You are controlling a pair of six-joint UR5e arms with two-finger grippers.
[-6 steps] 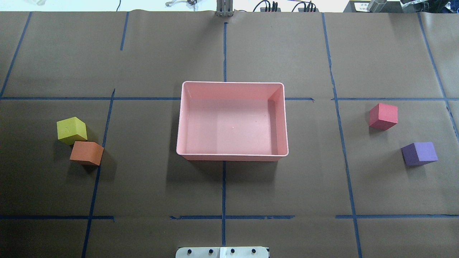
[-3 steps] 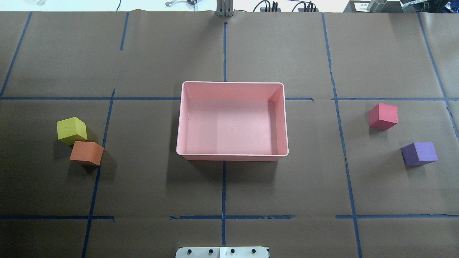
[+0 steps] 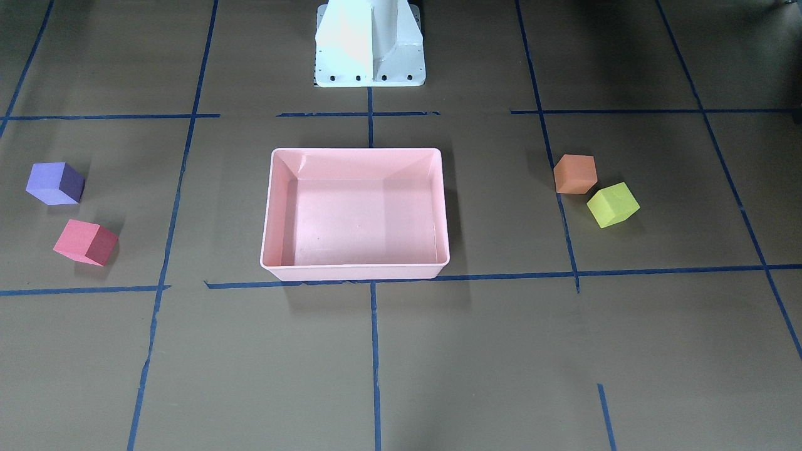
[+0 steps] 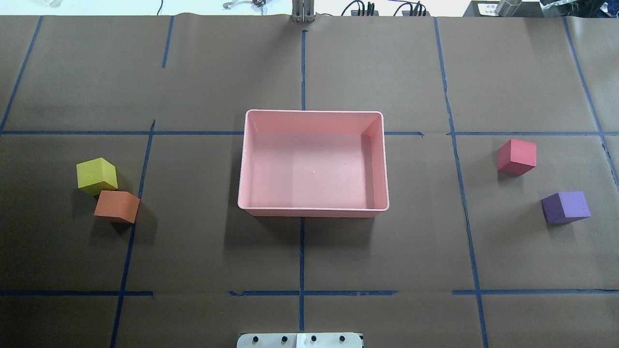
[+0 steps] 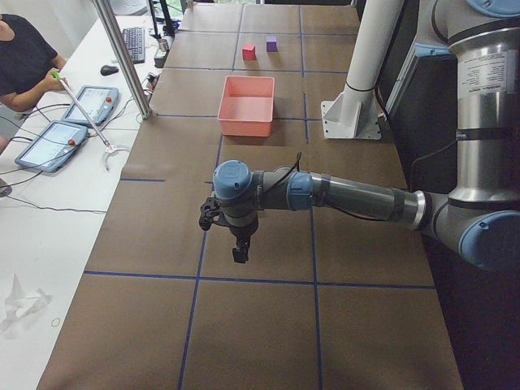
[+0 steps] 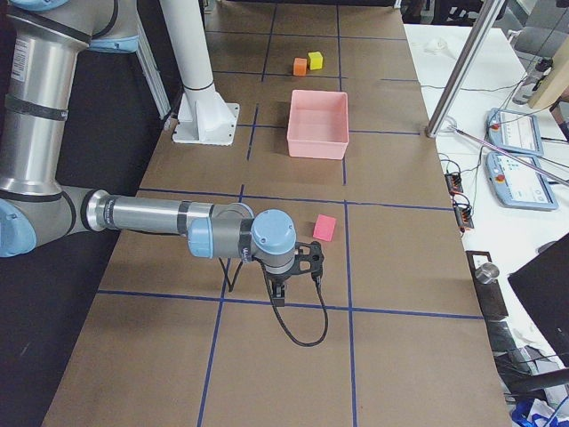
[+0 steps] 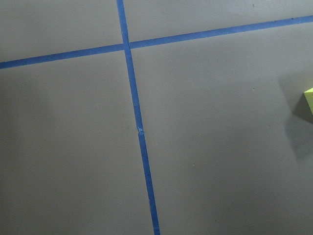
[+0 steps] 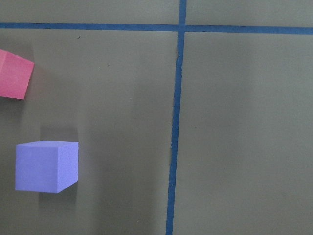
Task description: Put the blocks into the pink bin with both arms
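The empty pink bin (image 4: 309, 211) sits mid-table, also in the front view (image 3: 354, 270). The yellow-green block (image 4: 96, 175) and orange block (image 4: 117, 206) touch each other on the bin's left. The red-pink block (image 4: 517, 156) and purple block (image 4: 566, 207) lie apart on its right. The left gripper (image 5: 237, 252) hangs over bare paper at the table's left end. The right gripper (image 6: 280, 294) hangs at the right end, near the red-pink block (image 6: 324, 228). Both grippers are open. The right wrist view shows the purple block (image 8: 46, 166) below the red-pink one (image 8: 14, 74).
The white base pedestal (image 3: 369, 44) stands in front of the bin. Blue tape lines (image 4: 302, 251) cross the brown paper. Beyond the table's far edge are a metal post (image 5: 122, 57), tablets (image 5: 53, 145) and a seated operator (image 5: 20, 61).
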